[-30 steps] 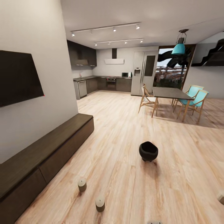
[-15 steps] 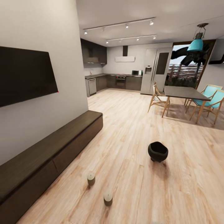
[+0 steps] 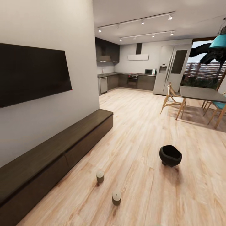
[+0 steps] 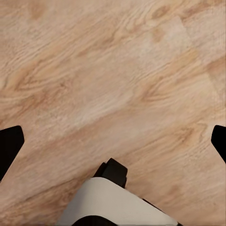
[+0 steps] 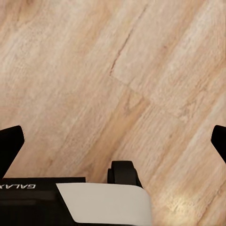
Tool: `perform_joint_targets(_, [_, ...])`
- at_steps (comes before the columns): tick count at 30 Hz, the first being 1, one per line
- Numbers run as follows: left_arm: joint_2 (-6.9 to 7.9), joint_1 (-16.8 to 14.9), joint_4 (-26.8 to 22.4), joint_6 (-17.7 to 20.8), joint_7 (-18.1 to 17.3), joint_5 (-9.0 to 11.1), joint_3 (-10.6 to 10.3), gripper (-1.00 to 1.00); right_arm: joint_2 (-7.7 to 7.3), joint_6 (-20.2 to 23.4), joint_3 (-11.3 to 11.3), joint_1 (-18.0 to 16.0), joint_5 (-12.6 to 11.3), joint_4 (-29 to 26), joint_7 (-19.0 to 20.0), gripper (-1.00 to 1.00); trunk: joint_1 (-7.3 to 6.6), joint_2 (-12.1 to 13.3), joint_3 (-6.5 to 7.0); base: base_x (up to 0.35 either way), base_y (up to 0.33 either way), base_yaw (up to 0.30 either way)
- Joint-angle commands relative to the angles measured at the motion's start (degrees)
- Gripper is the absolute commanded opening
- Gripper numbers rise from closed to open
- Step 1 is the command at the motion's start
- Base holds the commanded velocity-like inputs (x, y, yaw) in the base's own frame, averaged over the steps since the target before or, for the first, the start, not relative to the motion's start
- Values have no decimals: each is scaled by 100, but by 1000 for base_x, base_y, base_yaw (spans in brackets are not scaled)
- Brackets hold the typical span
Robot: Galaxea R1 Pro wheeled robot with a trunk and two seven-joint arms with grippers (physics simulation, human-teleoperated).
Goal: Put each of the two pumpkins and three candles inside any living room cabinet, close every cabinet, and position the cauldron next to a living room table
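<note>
Left wrist view, left end effector (image 4: 113,139) spread wide over floor (image 4: 117,70), empty

- The cabinet (image 3: 53,157) ran along the left wall, from the near left corner of the head view toward the middle of the room.
- A television (image 3: 31,73) hung on that wall, above the cabinet.
- Two candles stood on the floor (image 3: 138,125) in front of the cabinet: one candle (image 3: 100,176) nearer it, the other candle (image 3: 116,198) further out and closer to the camera.
- The cauldron (image 3: 170,155) sat on the floor to the right of the candles, well apart from them.
- A table (image 3: 202,94) with chairs stood behind the cauldron, at the right.
- The kitchen counter (image 3: 131,81) lay along the far wall, with the fridge (image 3: 169,70) to its right.
</note>
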Motion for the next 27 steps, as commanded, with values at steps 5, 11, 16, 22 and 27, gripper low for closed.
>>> perform_joint_targets(5, [-8, -1, 12, 21, 15, 47, 11, 100, -4, 45, 37, 0, 3, -8, -30, 100, -1, -3, -38, -72, 0, 227])
perform_joint_targets(11, [-13, -3, 88, 4, 16, 42, 10, 100, -4, 45, 38, 0, 3, -8, -30, 100, -1, -3, -77, -44, 0, 227])
perform_joint_targets(16, [-13, -9, 126, 0, 17, 41, 12, 100, -4, 45, 38, 0, 3, -8, -30, 100, -1, -3, -109, -3, 0, 227])
perform_joint_targets(22, [-19, -10, 129, -20, 22, 34, 12, 100, -4, 45, 38, 0, 3, -8, -30, 100, -1, -3, -147, 0, 0, 227])
perform_joint_targets(27, [-34, -10, 129, -34, 24, 34, 5, 100, -4, 43, 38, 0, 3, -8, -30, 100, -1, -3, -179, -44, 0, 227])
